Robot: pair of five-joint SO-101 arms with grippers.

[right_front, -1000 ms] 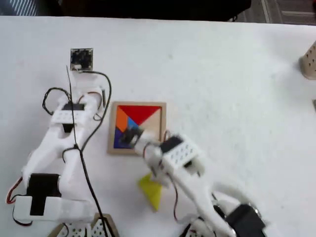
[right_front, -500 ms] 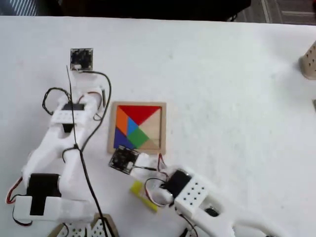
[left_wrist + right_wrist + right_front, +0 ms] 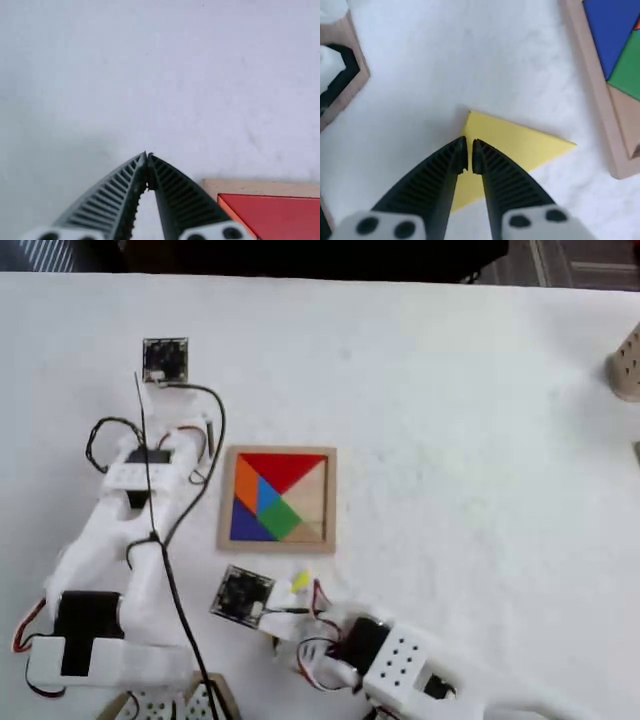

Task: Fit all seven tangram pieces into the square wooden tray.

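1. The tray (image 3: 278, 451) sits mid-table and is partly filled: red (image 3: 283, 468), orange (image 3: 243, 480), blue (image 3: 250, 522) and green (image 3: 284, 516) pieces are in, and bare wood (image 3: 313, 502) shows along its right side.
2. The yellow triangle (image 3: 520, 145) lies flat on the table (image 3: 450, 440), outside the tray, just off its near edge. From above only a sliver of it (image 3: 300, 582) peeks out beside the right arm.
3. The right gripper (image 3: 468, 147) hangs right over one corner of the yellow triangle. Its jaws are all but closed with only a thin slit between the tips, and nothing is pinched in them.
4. The left gripper (image 3: 147, 159) is parked over bare table by the tray's far corner, next to the red piece (image 3: 275, 215). Its tips meet and it is empty.
5. My read: the step in hand is fetching the yellow triangle, and the grasp is not yet made.
6. Next, the right jaws need to spread, drop astride an edge of the triangle and close on it. Then comes a lift, a carry over the rim (image 3: 592, 95) and a turn to match the bare wood gap.
7. The piece is thin and flat on the table, so I expect getting a grip on it to be the tricky part.
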